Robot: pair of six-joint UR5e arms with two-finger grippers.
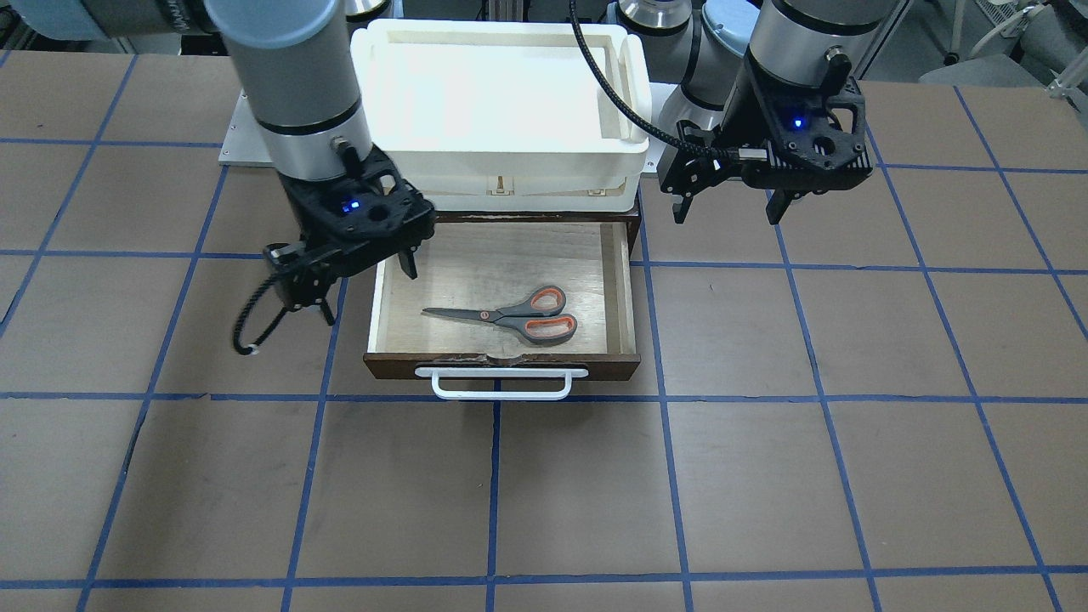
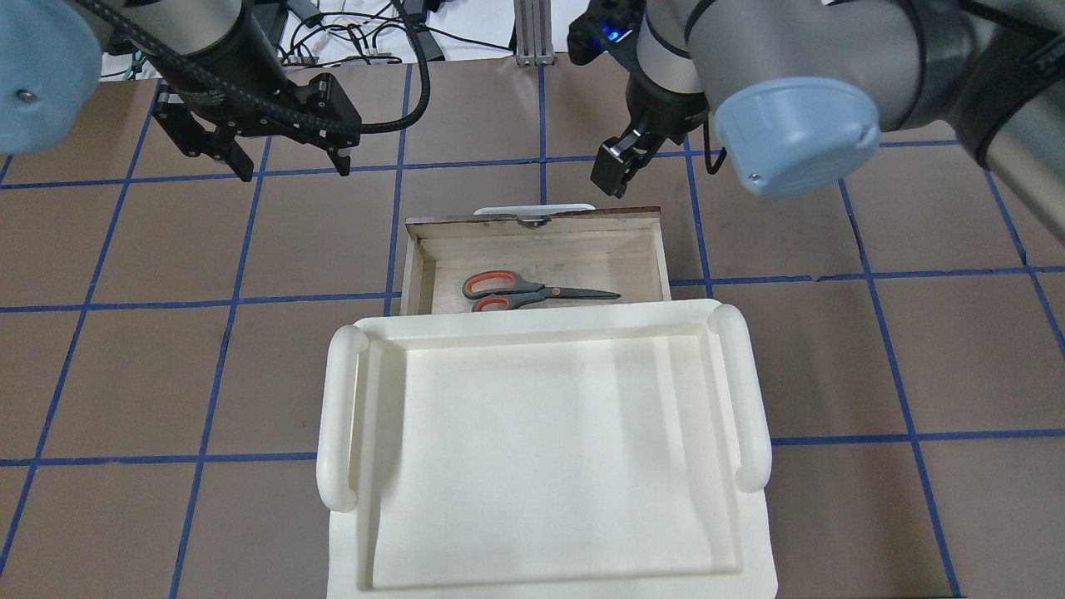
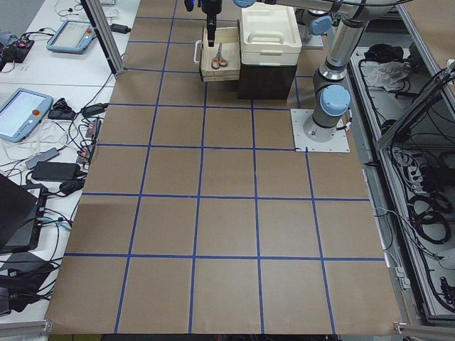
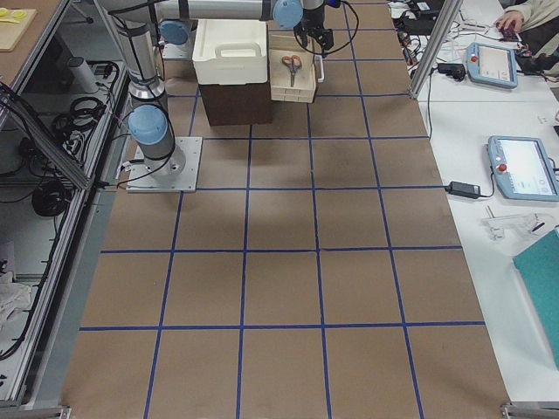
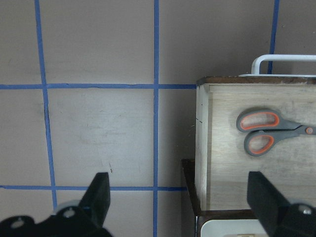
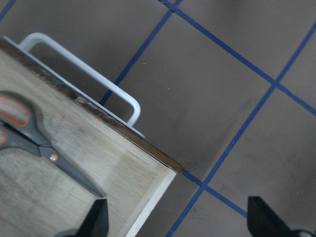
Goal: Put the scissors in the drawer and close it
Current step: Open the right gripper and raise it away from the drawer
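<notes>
The scissors [image 1: 510,316], with grey-and-orange handles and dark blades, lie flat inside the open drawer [image 1: 501,364]. The drawer has a dark brown front, a white bar handle [image 1: 501,384] and a pale plywood floor. They also show in the overhead view [image 2: 532,293] and in both wrist views [image 5: 269,131] [image 6: 29,138]. My left gripper [image 1: 728,212] is open and empty, hovering above the table beside the drawer. My right gripper [image 1: 369,289] is open and empty, hovering over the drawer's other side edge, near the blade tips.
A white plastic tray-box [image 2: 341,416] sits on top of the dark cabinet [image 3: 264,82] that the drawer slides out of. The table [image 1: 765,476] is brown with a blue tape grid. Control tablets [image 4: 515,166] lie on side benches.
</notes>
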